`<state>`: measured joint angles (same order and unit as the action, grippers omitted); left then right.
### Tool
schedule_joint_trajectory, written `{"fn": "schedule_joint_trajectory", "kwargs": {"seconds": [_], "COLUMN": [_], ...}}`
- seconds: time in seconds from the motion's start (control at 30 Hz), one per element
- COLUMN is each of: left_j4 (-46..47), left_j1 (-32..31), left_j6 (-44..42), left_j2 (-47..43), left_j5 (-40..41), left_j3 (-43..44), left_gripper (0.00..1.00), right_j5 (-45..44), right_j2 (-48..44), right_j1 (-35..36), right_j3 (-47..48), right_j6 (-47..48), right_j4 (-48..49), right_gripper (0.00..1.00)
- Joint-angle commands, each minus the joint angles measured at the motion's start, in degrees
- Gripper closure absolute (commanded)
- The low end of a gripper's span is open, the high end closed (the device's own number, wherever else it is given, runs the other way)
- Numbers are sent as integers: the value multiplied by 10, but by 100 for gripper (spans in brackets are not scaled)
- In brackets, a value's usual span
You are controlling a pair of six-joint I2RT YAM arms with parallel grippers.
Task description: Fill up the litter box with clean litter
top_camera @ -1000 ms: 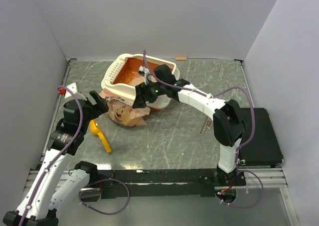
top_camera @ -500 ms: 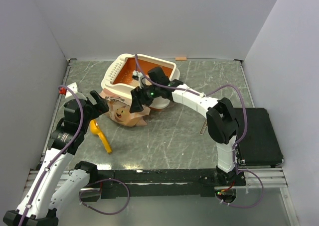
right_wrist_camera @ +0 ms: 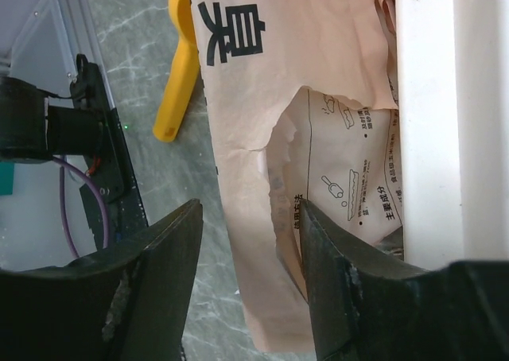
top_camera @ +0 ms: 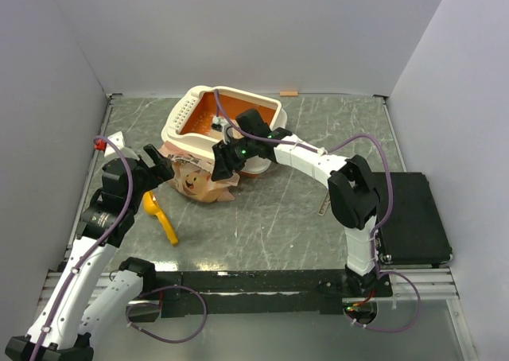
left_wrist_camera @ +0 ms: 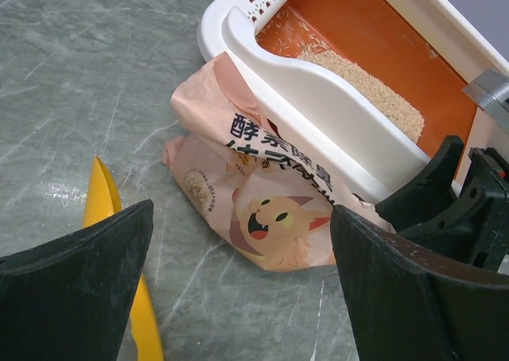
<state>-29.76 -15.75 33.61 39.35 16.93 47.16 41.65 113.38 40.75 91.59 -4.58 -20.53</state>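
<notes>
The right arm rises from its base at the near right, bends at the elbow and stretches left across the table (top_camera: 270,210). Its right gripper (top_camera: 216,164) sits at the near wall of the litter box (top_camera: 179,126), over the right end of the paper bag (top_camera: 199,182). In the right wrist view its two fingers stand apart with the bag's torn edge between them. Whether either finger presses the paper cannot be told.

The left arm leans in from the near left. Its left gripper (top_camera: 159,164) is spread wide and empty, just left of the bag and pointing at it.

The litter box lies at the far middle of the table, its perforated end to the left. The clean litter (left_wrist_camera: 358,83) forms a pale heap on the orange floor against the near wall.

The bag, printed with a cartoon cat, lies crumpled against that near wall. A yellow scoop (top_camera: 163,218) rests on the table near and left of the bag, apart from it. A flat black box (top_camera: 413,218) sits at the right edge, well apart from the rest.

The right arm's wrist covers part of the litter box's near right corner in the top view. The left arm hides part of the scoop's far end.
</notes>
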Motion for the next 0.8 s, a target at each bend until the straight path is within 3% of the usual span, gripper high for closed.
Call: {"fn": "schedule_joint_trajectory", "kwargs": {"seconds": [0.0, 0.27, 0.33, 0.37, 0.4, 0.47, 0.53, 0.77], "left_j4": [21, 21, 21, 21, 21, 21, 20, 23], "left_j1": [2, 3, 3, 3, 3, 3, 3, 3], "left_j6": [-8, -8, -8, -8, -8, -9, -8, -9], "left_j2": [-5, -7, -9, -9, -8, -9, -10, -23], "left_j5": [-7, -8, -8, -8, -8, -8, -4, -8], "left_j3": [0, 0, 0, 1, 0, 0, 2, -1], "left_gripper": [3, 3, 3, 3, 3, 3, 3, 3], "right_j5": [15, 0, -7, -14, -51, -130, -266, -355], "right_j2": [-32, -49, -54, -55, -67, -93, -138, -231], "right_j1": [8, 22, 28, 33, 41, 67, 113, 129], "right_j3": [-6, 0, 5, 8, 14, 10, -5, -62], "right_j6": [9, 20, 26, 31, 36, 80, 107, 133], "right_j4": [1, -20, -28, -42, -52, -69, -66, -87], "right_gripper": [45, 63, 76, 93, 100, 100, 100, 100]}}
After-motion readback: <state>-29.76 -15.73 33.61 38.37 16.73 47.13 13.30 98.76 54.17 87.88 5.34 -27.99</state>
